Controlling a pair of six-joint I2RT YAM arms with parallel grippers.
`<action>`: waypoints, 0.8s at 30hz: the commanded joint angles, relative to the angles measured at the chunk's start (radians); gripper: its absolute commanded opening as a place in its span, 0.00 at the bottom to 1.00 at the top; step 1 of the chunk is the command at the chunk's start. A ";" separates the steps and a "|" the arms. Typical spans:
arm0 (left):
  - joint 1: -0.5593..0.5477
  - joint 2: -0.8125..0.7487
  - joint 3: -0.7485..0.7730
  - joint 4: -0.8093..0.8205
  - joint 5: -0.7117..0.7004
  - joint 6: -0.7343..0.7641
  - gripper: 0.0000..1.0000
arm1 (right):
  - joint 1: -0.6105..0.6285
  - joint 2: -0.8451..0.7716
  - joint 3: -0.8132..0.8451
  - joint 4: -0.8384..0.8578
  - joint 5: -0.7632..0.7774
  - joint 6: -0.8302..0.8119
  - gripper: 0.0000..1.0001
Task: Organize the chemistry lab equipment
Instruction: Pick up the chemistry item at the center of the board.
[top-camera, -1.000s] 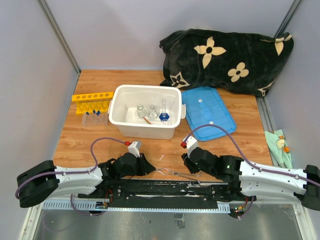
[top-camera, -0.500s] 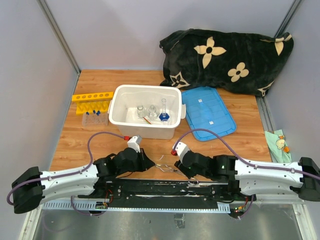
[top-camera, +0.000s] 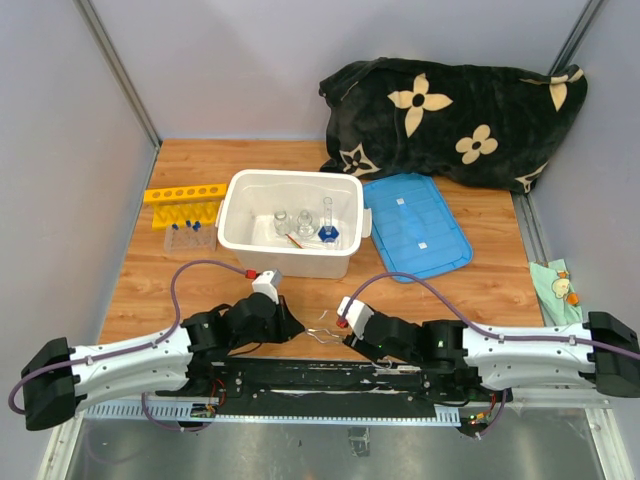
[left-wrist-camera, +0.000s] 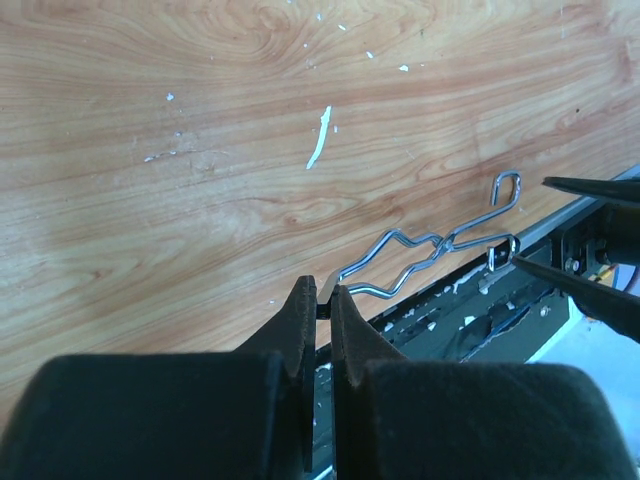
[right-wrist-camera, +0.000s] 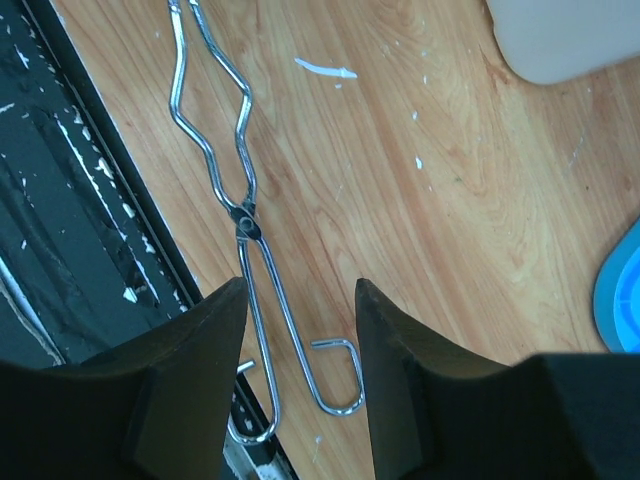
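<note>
Metal tongs (top-camera: 323, 334) are being lifted off the wooden table (top-camera: 480, 280), right at its near edge, and both arms are on them. On the one side, the left gripper (top-camera: 297, 326) has its fingers (left-wrist-camera: 298, 325) pressed together, nipping the wire tips of the tongs between the pads. On the other, the right gripper (top-camera: 350, 338) is about half open, with a finger (right-wrist-camera: 200, 350) on either side of the handle loops. From its wrist view it seems to touch neither. One loop pokes past the table edge towards the black mounting plate (top-camera: 330, 378).

Round the scene, biggest first. The black cloth with cream flowers (top-camera: 450, 115) is heaped in the far right corner, well apart from the arms. The white tub (top-camera: 238, 225) sits mid-table beyond the tongs, open-topped, its near wall facing the grippers. The blue lid (top-camera: 415, 225) lies flat just beside the tub on the right. The yellow tube rack (top-camera: 185, 193) is over on the far left, and the blue-capped test tubes (top-camera: 190, 232) lie just in front of it. A small green cloth (top-camera: 558, 290) sits off the table's right edge.

Inside the tub, two little glass flasks (top-camera: 282, 222) stand side by side. A tall narrow glass on a blue foot (top-camera: 328, 228) is to their right, and the red-handled spatula (top-camera: 296, 240) lies on the floor in front of them.
</note>
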 joint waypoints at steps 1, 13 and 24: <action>0.005 -0.010 0.051 -0.099 -0.041 0.040 0.00 | 0.014 0.048 -0.022 0.158 -0.033 -0.084 0.49; 0.005 -0.045 0.101 -0.164 -0.061 0.047 0.00 | 0.014 0.121 -0.011 0.209 -0.120 -0.113 0.48; 0.005 -0.050 0.105 -0.164 -0.057 0.046 0.00 | 0.013 0.174 -0.040 0.291 -0.144 -0.117 0.47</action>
